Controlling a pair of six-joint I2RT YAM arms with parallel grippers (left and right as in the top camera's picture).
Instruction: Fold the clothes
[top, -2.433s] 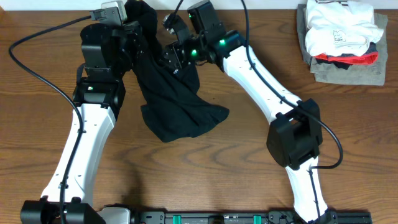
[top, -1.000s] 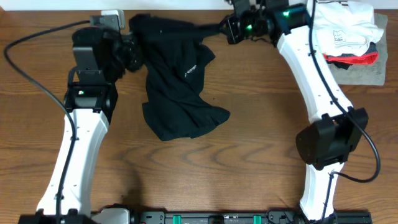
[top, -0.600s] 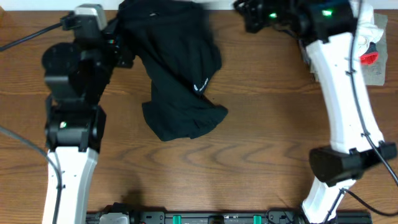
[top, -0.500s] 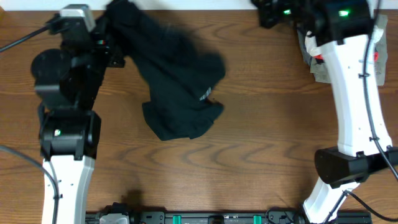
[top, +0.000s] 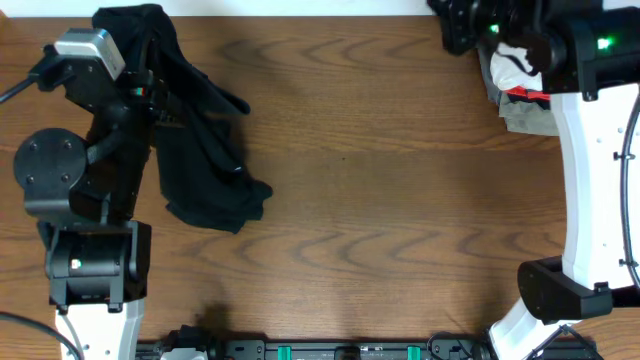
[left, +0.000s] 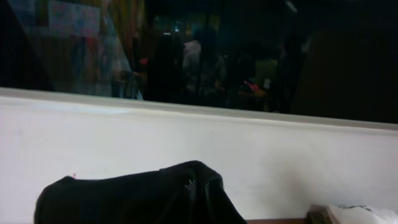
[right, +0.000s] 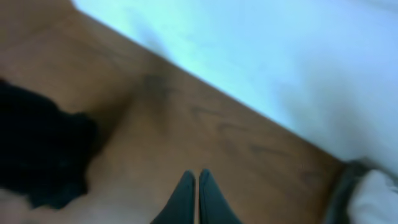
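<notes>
Overhead: the black T-shirt (top: 200, 160) hangs bunched from the left claw (top: 148, 80), which is clamped on its fabric near the far-left corner of the bench (top: 380, 180). The shirt's lower part lies crumpled left of centre. The right claw (top: 460, 25) is at the far-right corner beside a stack of folded garments (top: 520, 70).

Left wrist: black cloth fills the bottom of the view, hiding the fingers.

Right wrist: the fingers are pressed together with nothing between them, and the shirt is a blur at the left.

1. Overhead view was evenly lit and sharp, with soft shadows on the worktop (top: 400, 200).
2. Left wrist view was dim, darkest at top.
3. Right wrist view was blurred throughout; bluish glare lay beyond the right tool (right: 197, 186).
</notes>
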